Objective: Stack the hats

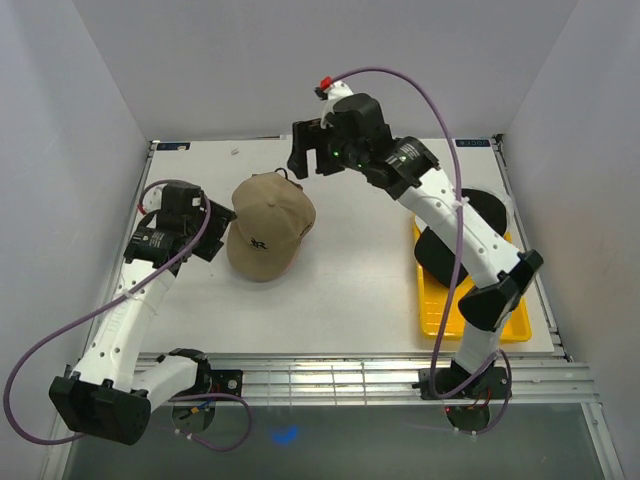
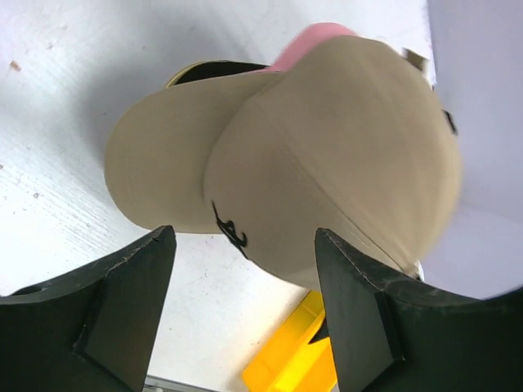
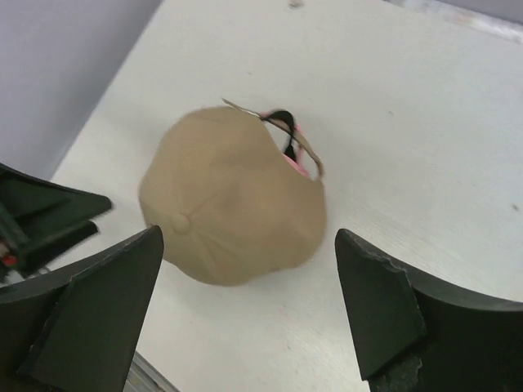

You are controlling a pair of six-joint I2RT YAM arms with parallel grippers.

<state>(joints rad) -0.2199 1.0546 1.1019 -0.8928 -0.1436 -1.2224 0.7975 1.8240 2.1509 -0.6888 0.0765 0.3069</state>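
Two hats are judged stacked: a tan fabric baseball cap with a curved brim (image 1: 268,225) is seated over a pink fabric cap (image 2: 315,41), of which only an edge is seen. Well to the right of the tan cap, a dark fabric cap is seen in a yellow plastic mesh tray (image 1: 432,315), partly hidden and not yet stacked. The left gripper (image 1: 218,232), just left of the tan cap, and the right gripper (image 1: 310,160), behind it, are spread apart; nothing is held.

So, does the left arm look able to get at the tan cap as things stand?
Probably yes: the left tool is open right beside the tan cap, nothing stands between them, and the right tool hangs apart behind it.
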